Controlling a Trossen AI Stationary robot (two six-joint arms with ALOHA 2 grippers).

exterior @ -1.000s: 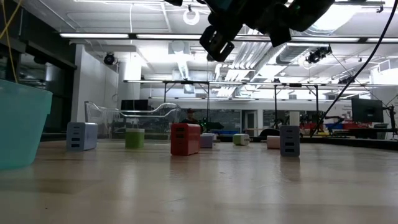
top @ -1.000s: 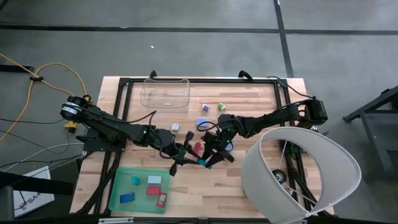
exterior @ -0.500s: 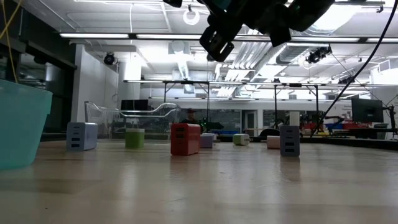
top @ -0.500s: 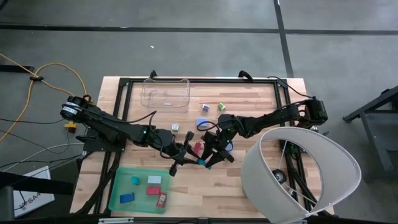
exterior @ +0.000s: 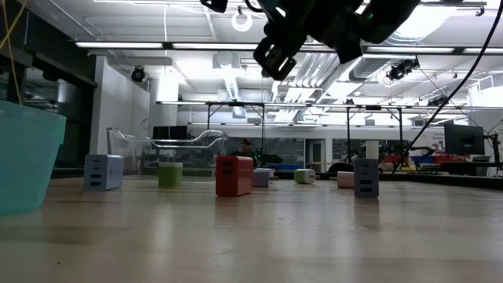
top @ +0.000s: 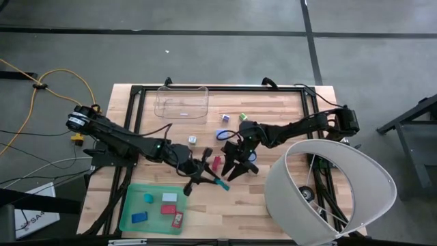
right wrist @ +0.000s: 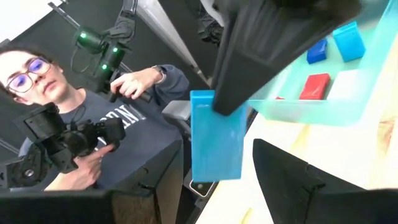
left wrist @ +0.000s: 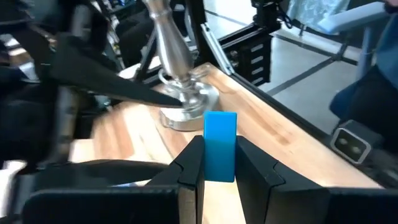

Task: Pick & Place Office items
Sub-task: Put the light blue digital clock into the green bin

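Observation:
My left gripper point(top: 216, 181) is out over the table's middle, just right of the green tray point(top: 130, 205), and is shut on a small blue block point(top: 222, 184). That block stands between its fingers in the left wrist view point(left wrist: 220, 146). My right gripper point(top: 233, 169) hovers open just beyond the block; the right wrist view shows the block point(right wrist: 216, 140) ahead of its spread fingers, apart from them. A red block point(top: 217, 162) rests on the wood below. Several pieces lie in the tray. My left gripper pinches the blue block between its two fingers, which press on the block's two side faces point(left wrist: 219, 163). Its upper half sticks out past the fingertips. The fingers reach in from the table's left. The block is lifted clear of the table.
A clear bin point(top: 182, 102) sits at the far edge. Loose pieces lie between it and the grippers: white point(top: 192, 139), purple point(top: 224, 117), green point(top: 243, 117). A lampshade point(top: 328, 191) covers the near right corner. A person point(right wrist: 81, 124) shows beyond the table.
My right gripper has barely moved. The block has stayed in my left gripper, which has shifted slightly toward the near edge with it.

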